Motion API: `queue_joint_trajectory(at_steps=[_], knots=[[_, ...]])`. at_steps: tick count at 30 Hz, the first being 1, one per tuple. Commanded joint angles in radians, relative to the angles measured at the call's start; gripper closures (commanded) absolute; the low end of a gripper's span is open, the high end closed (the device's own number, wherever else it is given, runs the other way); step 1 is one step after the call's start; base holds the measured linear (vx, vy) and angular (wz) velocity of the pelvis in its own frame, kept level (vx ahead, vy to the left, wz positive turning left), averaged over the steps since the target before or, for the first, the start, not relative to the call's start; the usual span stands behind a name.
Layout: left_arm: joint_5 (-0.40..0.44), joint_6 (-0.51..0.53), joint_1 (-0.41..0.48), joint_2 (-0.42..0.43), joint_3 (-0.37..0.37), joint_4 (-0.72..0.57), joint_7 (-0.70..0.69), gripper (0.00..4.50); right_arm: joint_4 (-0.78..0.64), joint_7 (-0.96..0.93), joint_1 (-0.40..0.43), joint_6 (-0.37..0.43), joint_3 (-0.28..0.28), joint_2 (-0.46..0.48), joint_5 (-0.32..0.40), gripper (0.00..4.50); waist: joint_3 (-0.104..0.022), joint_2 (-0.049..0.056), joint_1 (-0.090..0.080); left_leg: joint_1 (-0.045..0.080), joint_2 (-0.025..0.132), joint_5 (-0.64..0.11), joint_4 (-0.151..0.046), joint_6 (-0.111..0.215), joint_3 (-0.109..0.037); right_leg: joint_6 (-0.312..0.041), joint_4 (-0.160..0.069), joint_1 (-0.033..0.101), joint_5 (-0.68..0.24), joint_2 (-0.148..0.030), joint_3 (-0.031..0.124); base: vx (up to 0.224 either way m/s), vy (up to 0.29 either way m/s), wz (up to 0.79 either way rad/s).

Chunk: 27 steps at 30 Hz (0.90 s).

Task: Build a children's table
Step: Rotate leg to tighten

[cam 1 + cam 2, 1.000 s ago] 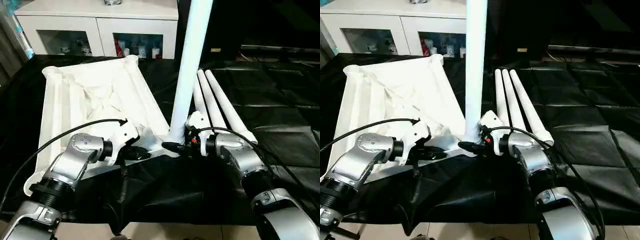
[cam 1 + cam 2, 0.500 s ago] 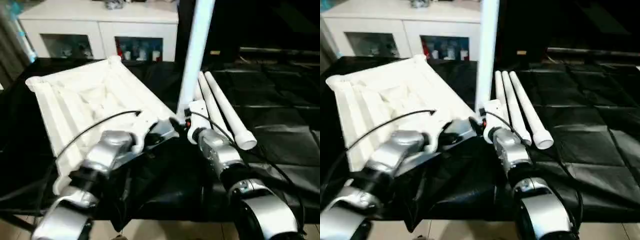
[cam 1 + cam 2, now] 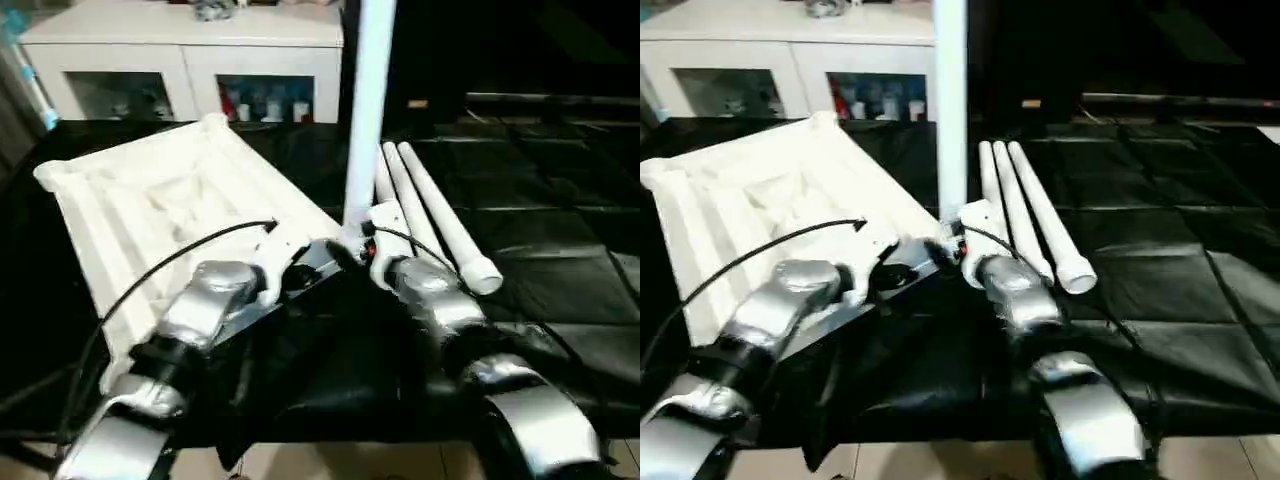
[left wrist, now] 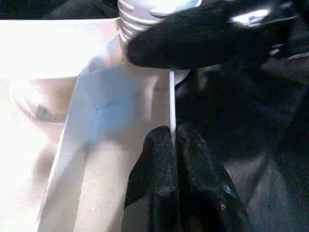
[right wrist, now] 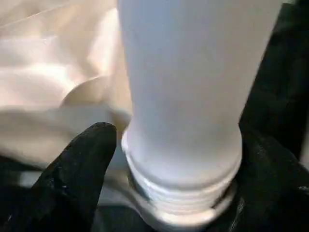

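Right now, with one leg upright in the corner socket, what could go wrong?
1. The upright leg still shows thread rings above the socket in the right wrist view, so it may not be fully seated; the right gripper has its fingers spread either side, and the leg could tip.
2. The left gripper pinches only the tabletop thin rim; it might slip.
3. The three spare legs lie close by; an arm could roll them.

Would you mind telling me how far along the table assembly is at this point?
Done: one leg stands upright in a corner socket of the overturned table top. In hand: the left pincer is shut on the top's thin edge, while the right pincer has a finger on each side of the leg's threaded base. Left: three legs lie on the black cloth, not yet fitted.
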Motion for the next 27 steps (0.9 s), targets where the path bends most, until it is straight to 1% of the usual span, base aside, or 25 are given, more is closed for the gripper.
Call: queue_joint_trajectory(at_steps=[1, 2, 4, 5, 6, 7, 8, 9, 10, 12, 13, 14, 16, 17, 18, 19, 20, 21, 22, 23, 24, 27], knots=[[-0.001, -0.023, 0.018, 0.005, -0.011, 0.001, -0.023, 4.5, -0.022, 0.105, 0.024, 0.008, 0.064, 0.011, -0.02, 0.64, -0.072, -0.007, 0.006, -0.004, 0.013, -0.316, -0.065, 0.039, -0.003, -0.144, -0.088, 0.045, -0.408, -0.059, 0.041, 0.0, 0.0, 0.0], [-0.016, -0.03, 0.033, 0.022, -0.015, -0.02, -0.066, 4.5, -0.048, 0.14, 0.037, 0.011, 0.066, -0.008, -0.014, 0.64, -0.07, -0.006, 0.006, -0.002, 0.013, -0.309, -0.064, 0.042, -0.001, -0.156, -0.088, 0.044, -0.395, -0.059, 0.042, 0.0, 0.0, 0.0], [-0.027, -0.044, 0.047, 0.04, -0.021, -0.04, -0.108, 4.5, -0.069, 0.171, 0.046, 0.015, 0.067, -0.024, -0.009, 0.64, -0.072, -0.006, 0.006, -0.004, 0.014, -0.298, -0.063, 0.043, -0.001, -0.166, -0.084, 0.047, -0.375, -0.06, 0.043, 0.0, 0.0, 0.0], [-0.049, -0.055, 0.072, 0.065, -0.031, -0.079, -0.175, 4.5, -0.096, 0.212, 0.059, 0.017, 0.072, -0.048, -0.007, 0.64, -0.075, -0.001, 0.006, -0.002, 0.014, -0.284, -0.062, 0.044, -0.001, -0.181, -0.079, 0.047, -0.342, -0.059, 0.043, 0.0, 0.0, 0.0], [-0.062, -0.051, 0.088, 0.084, -0.037, -0.107, -0.214, 4.5, -0.115, 0.239, 0.069, 0.016, 0.077, -0.064, -0.005, 0.64, -0.076, -0.003, 0.006, -0.003, 0.016, -0.275, -0.062, 0.047, 0.0, -0.187, -0.077, 0.05, -0.32, -0.059, 0.045, 0.0, 0.0, 0.0], [-0.069, -0.05, 0.102, 0.101, -0.042, -0.129, -0.243, 4.5, -0.136, 0.266, 0.078, 0.017, 0.081, -0.079, -0.003, 0.64, -0.076, -0.002, 0.007, -0.004, 0.017, -0.261, -0.062, 0.052, 0.002, -0.201, -0.073, 0.049, -0.288, -0.059, 0.045, 0.0, 0.0, 0.0], [-0.07, -0.049, 0.102, 0.101, -0.042, -0.129, -0.244, 4.5, -0.137, 0.267, 0.079, 0.017, 0.081, -0.08, -0.003, 0.64, -0.076, -0.002, 0.008, -0.003, 0.018, -0.258, -0.062, 0.055, 0.003, -0.204, -0.074, 0.049, -0.279, -0.058, 0.046, 0.0, 0.0, 0.0], [-0.071, -0.062, 0.118, 0.129, -0.045, -0.147, -0.28, 4.5, -0.174, 0.315, 0.096, 0.024, 0.087, -0.108, 0.006, 0.64, -0.076, -0.001, 0.008, -0.002, 0.018, -0.251, -0.061, 0.058, 0.005, -0.216, -0.071, 0.047, -0.259, -0.056, 0.046, 0.0, 0.0, 0.0], [-0.071, -0.066, 0.123, 0.138, -0.044, -0.15, -0.289, 4.5, -0.189, 0.338, 0.103, 0.027, 0.09, -0.118, 0.011, 0.64, -0.075, -0.001, 0.009, -0.002, 0.02, -0.254, -0.063, 0.06, 0.004, -0.216, -0.07, 0.049, -0.256, -0.053, 0.045, 0.0, 0.0, 0.0], [-0.072, -0.075, 0.133, 0.158, -0.042, -0.155, -0.316, 4.5, -0.22, 0.378, 0.115, 0.036, 0.094, -0.139, 0.019, 0.64, -0.074, 0.001, 0.016, 0.002, 0.02, -0.263, -0.062, 0.057, 0.006, -0.214, -0.073, 0.047, -0.273, -0.055, 0.046, 0.0, 0.0, 0.0], [-0.072, -0.075, 0.133, 0.158, -0.042, -0.155, -0.316, 4.5, -0.22, 0.378, 0.115, 0.036, 0.094, -0.139, 0.019, 0.64, -0.074, 0.001, 0.019, 0.001, 0.02, -0.266, -0.063, 0.053, 0.006, -0.211, -0.072, 0.048, -0.283, -0.055, 0.045, 0.0, 0.0, 0.0], [-0.074, -0.074, 0.137, 0.168, -0.041, -0.16, -0.327, 4.5, -0.232, 0.397, 0.119, 0.041, 0.096, -0.147, 0.022, 0.64, -0.073, 0.001, 0.021, 0.003, 0.02, -0.275, -0.064, 0.048, 0.006, -0.207, -0.074, 0.046, -0.298, -0.056, 0.045, 0.0, 0.0, 0.0], [-0.075, -0.078, 0.143, 0.187, -0.036, -0.162, -0.342, 4.5, -0.258, 0.437, 0.129, 0.048, 0.104, -0.162, 0.028, 0.64, -0.072, 0.0, 0.022, 0.002, 0.02, -0.282, -0.065, 0.044, 0.005, -0.2, -0.075, 0.047, -0.314, -0.056, 0.046, 0.0, 0.0, 0.0], [-0.078, -0.076, 0.146, 0.2, -0.033, -0.166, -0.352, 4.5, -0.28, 0.466, 0.137, 0.061, 0.109, -0.172, 0.035, 0.64, -0.071, -0.001, 0.023, 0.002, 0.019, -0.283, -0.065, 0.041, 0.004, -0.19, -0.076, 0.048, -0.328, -0.055, 0.045, 0.0, 0.0, 0.0], [-0.078, -0.076, 0.146, 0.2, -0.033, -0.166, -0.352, 4.5, -0.28, 0.466, 0.137, 0.061, 0.109, -0.172, 0.035, 0.64, -0.071, -0.001, 0.023, 0.001, 0.02, -0.284, -0.066, 0.04, 0.004, -0.189, -0.076, 0.048, -0.33, -0.056, 0.046, 0.0, 0.0, 0.0], [-0.08, -0.077, 0.15, 0.214, -0.029, -0.17, -0.363, 4.5, -0.299, 0.495, 0.145, 0.071, 0.111, -0.179, 0.045, 0.64, -0.072, -0.006, 0.023, 0.001, 0.019, -0.281, -0.065, 0.04, 0.005, -0.185, -0.077, 0.048, -0.334, -0.056, 0.046, 0.0, 0.0, 0.0], [-0.081, -0.076, 0.151, 0.218, -0.027, -0.171, -0.368, 4.5, -0.306, 0.504, 0.148, 0.075, 0.112, -0.181, 0.049, 0.64, -0.072, -0.005, 0.024, 0.001, 0.019, -0.278, -0.066, 0.041, 0.004, -0.184, -0.076, 0.049, -0.333, -0.056, 0.046, 0.0, 0.0, 0.0], [-0.083, -0.078, 0.153, 0.222, -0.025, -0.172, -0.373, 4.5, -0.314, 0.512, 0.151, 0.08, 0.112, -0.183, 0.053, 0.78, -0.072, -0.004, 0.024, 0.001, 0.02, -0.272, -0.066, 0.042, 0.004, -0.184, -0.076, 0.048, -0.332, -0.056, 0.046, 0.0, 0.0, 0.0], [-0.086, -0.076, 0.154, 0.223, -0.024, -0.174, -0.378, 4.5, -0.319, 0.517, 0.153, 0.087, 0.112, -0.182, 0.057, 0.89, -0.072, -0.005, 0.024, 0.001, 0.019, -0.269, -0.065, 0.043, 0.004, -0.185, -0.076, 0.048, -0.331, -0.056, 0.046, 0.0, 0.0, 0.0], [-0.087, -0.075, 0.155, 0.224, -0.024, -0.174, -0.381, 4.5, -0.32, 0.519, 0.155, 0.088, 0.113, -0.181, 0.059, 0.89, -0.072, -0.006, 0.023, 0.0, 0.019, -0.264, -0.065, 0.043, 0.004, -0.185, -0.075, 0.048, -0.33, -0.056, 0.046, 0.0, 0.0, 0.0], [-0.087, -0.073, 0.156, 0.224, -0.024, -0.174, -0.382, 4.5, -0.321, 0.52, 0.156, 0.088, 0.113, -0.18, 0.061, 0.99, -0.072, -0.005, 0.023, -0.001, 0.019, -0.262, -0.065, 0.042, 0.004, -0.186, -0.075, 0.048, -0.33, -0.057, 0.046, 0.0, 0.0, 0.0], [-0.07, -0.068, 0.153, 0.221, -0.029, -0.161, -0.36, 4.5, -0.309, 0.503, 0.16, 0.067, 0.102, -0.162, 0.07, 1.22, -0.072, -0.006, 0.022, 0.001, 0.019, -0.261, -0.064, 0.041, 0.004, -0.186, -0.076, 0.046, -0.335, -0.058, 0.046, 0.0, 0.0, 0.0]])
